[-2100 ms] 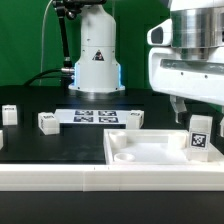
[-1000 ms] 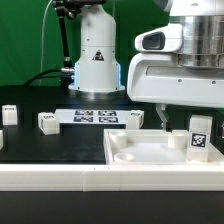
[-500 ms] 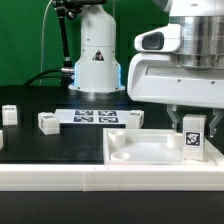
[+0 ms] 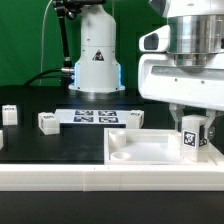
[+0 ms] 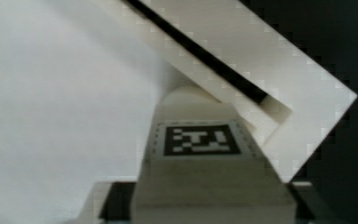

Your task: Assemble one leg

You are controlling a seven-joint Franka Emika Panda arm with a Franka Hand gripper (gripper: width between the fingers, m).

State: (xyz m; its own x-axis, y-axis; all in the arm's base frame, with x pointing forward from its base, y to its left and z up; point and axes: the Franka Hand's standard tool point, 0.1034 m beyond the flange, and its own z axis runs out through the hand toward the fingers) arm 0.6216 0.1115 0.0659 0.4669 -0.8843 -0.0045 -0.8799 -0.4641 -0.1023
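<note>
My gripper (image 4: pixel 190 124) is at the exterior view's right, over the right corner of the large white panel (image 4: pixel 140 152). It is shut on an upright white leg (image 4: pixel 190 140) whose tag faces the camera. The leg's base is at the panel's recessed corner; I cannot tell if it touches. In the wrist view the leg (image 5: pixel 201 150) fills the middle with its tag showing, and the dark fingers (image 5: pixel 123 200) flank it on both sides. The panel (image 5: pixel 69 90) lies behind it.
Four more white legs lie on the black table: two at the far left (image 4: pixel 8 114), one beside them (image 4: pixel 47 121), one behind the panel (image 4: pixel 133 119). The marker board (image 4: pixel 93 116) lies in the middle. The arm's white base (image 4: pixel 95 55) stands at the back.
The gripper has come down around the leg that stood on the panel's right corner. The fingers now flank it, and the leg has shifted slightly to the exterior view's left.
</note>
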